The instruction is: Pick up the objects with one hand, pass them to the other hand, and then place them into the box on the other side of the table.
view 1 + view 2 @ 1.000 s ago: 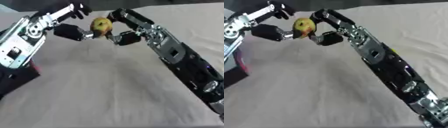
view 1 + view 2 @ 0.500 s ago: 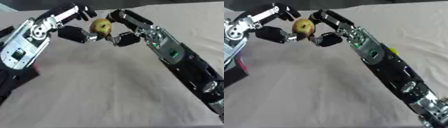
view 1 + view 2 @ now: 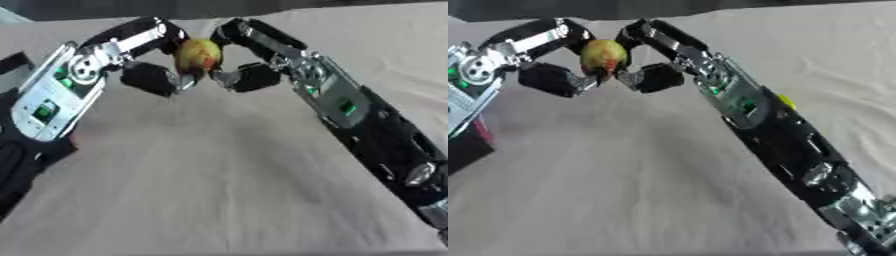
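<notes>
I'm at the handover step, with both hands meeting high over the far part of the cloth-covered table (image 3: 219, 190). The thing being passed is a small round yellow fruit with a red blush (image 3: 198, 54), apple-like as far as I can tell, and it hangs in the air between the two hands, well clear of the cloth. My left hand (image 3: 150, 75) comes in from the left with its fingers curled over the top of the fruit and its thumb under the near side; my right hand (image 3: 249, 75) reaches in from the right with fingers arched over the top and its thumb tucked in low beside the fruit. Both hands look closed round the fruit from opposite sides, though I can't tell which of them is actually bearing it. A dark block with a red edge (image 3: 474, 142) shows at the left border of the right eye view; it may be the box, but I can't confirm that. As I judge it, the next move calls for the receiving hand to settle its hold, the giving hand to let its fingers go straight and draw away without nudging the fruit, and only then a carry to the box.
</notes>
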Robot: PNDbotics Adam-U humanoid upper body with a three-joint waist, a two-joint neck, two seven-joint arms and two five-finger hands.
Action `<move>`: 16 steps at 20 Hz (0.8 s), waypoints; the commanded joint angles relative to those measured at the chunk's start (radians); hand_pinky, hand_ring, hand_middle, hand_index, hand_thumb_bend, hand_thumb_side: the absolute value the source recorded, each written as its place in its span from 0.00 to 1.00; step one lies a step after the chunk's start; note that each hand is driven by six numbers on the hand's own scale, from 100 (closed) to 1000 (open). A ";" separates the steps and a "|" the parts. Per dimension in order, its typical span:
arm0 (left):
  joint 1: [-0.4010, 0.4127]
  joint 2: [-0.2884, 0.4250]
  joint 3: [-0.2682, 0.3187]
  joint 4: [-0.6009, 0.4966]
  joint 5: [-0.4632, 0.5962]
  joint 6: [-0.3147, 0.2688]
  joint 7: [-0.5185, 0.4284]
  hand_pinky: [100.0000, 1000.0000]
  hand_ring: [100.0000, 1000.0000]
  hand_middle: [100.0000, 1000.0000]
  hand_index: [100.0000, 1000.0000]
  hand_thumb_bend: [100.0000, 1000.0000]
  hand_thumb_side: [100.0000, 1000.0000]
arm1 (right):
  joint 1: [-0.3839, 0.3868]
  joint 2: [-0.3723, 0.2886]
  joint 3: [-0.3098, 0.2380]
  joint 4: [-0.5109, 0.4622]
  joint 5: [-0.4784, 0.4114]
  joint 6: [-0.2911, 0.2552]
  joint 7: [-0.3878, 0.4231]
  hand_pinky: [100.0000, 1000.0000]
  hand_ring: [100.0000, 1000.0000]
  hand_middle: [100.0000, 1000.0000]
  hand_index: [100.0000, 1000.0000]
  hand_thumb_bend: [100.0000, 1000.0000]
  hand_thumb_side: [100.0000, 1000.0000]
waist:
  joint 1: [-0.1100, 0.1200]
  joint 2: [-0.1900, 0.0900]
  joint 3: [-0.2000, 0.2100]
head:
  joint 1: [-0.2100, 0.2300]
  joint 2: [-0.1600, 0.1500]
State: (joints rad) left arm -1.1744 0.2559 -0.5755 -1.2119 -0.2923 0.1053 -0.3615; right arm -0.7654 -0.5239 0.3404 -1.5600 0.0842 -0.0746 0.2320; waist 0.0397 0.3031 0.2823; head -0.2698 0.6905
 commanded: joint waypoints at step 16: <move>-0.004 0.001 0.024 0.026 0.070 0.067 0.157 0.75 0.52 0.42 0.44 0.00 0.00 | -0.011 -0.014 -0.003 -0.034 0.043 -0.064 0.127 0.91 0.93 0.75 0.81 0.00 0.00 | -0.001 -0.019 -0.005 | 0.007 -0.012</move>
State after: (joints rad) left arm -1.1619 0.2475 -0.5669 -1.1870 -0.2295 0.1630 -0.2141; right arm -0.7595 -0.5252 0.3401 -1.5671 0.1270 -0.1243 0.3420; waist 0.0396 0.3031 0.2754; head -0.2656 0.6905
